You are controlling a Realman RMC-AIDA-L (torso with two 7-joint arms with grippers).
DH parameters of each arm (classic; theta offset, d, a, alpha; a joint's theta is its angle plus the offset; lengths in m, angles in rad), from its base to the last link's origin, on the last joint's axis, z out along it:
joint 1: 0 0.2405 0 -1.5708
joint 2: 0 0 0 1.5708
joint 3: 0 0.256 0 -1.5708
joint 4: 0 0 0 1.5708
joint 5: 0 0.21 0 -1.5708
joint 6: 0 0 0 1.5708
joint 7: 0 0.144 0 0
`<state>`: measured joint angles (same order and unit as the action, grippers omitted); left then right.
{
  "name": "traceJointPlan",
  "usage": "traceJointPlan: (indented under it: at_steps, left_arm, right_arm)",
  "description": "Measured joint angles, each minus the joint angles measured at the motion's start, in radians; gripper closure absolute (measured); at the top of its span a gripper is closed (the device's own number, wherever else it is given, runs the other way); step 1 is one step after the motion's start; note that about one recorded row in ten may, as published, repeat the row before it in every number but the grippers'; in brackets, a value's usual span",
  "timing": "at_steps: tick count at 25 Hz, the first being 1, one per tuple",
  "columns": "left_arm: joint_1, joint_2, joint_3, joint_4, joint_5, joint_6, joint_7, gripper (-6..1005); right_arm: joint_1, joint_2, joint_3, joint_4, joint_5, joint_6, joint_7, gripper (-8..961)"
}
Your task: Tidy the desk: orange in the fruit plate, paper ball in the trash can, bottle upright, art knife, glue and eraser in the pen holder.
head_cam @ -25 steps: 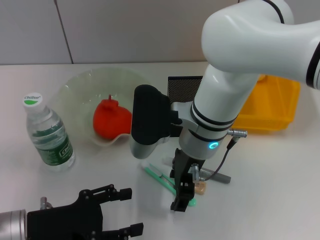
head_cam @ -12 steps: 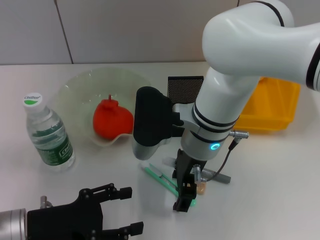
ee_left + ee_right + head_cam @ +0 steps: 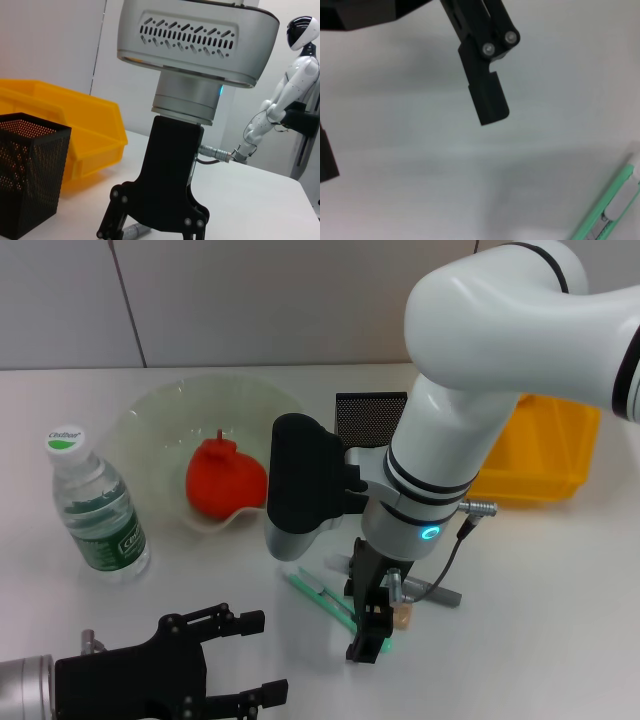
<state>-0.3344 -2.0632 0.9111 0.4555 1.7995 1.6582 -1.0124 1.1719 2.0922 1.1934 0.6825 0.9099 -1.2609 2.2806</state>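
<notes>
The orange [image 3: 224,478] lies in the pale green fruit plate [image 3: 160,410]. At the far left the bottle [image 3: 96,506] stands upright. The mint-green art knife [image 3: 318,592], grey glue [image 3: 432,591] and beige eraser [image 3: 403,617] lie on the desk under my right arm. My right gripper [image 3: 367,648] points down at the knife's near end. The right wrist view shows it open [image 3: 410,135], with the art knife [image 3: 612,207] off to one side. The black pen holder [image 3: 365,417] is partly hidden behind the arm, and the yellow trash can [image 3: 545,455] stands right of it. No paper ball is in view.
My left gripper [image 3: 253,660] rests open at the near left edge. Its wrist view shows the right gripper [image 3: 155,210], pen holder [image 3: 30,175], trash can [image 3: 75,130] and glue [image 3: 132,231]. A small white humanoid figure [image 3: 287,95] stands far behind the desk.
My right gripper has narrowed slightly over the knife's end. The left gripper has barely moved.
</notes>
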Motion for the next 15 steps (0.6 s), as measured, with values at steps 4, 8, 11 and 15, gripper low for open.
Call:
traceJointPlan:
  at_steps: [4,8,11,15]
  left_arm:
    - [0.0,0.0,0.0,0.0,0.0,-0.001,0.0,197]
    - [0.0,0.0,0.0,0.0,0.0,-0.003,0.0,197]
    - [0.0,0.0,0.0,0.0,-0.002,-0.003,0.0,197]
    - [0.0,0.0,-0.002,0.0,-0.004,-0.002,0.0,197]
  right_arm:
    - [0.0,0.0,0.0,0.0,0.0,0.001,-0.001,273]
    - [0.0,0.0,-0.007,0.0,0.0,0.003,-0.001,282]
    - [0.0,0.0,-0.022,-0.001,0.0,0.01,-0.001,288]
    - [0.0,0.0,-0.03,-0.002,0.0,0.013,0.0,296]
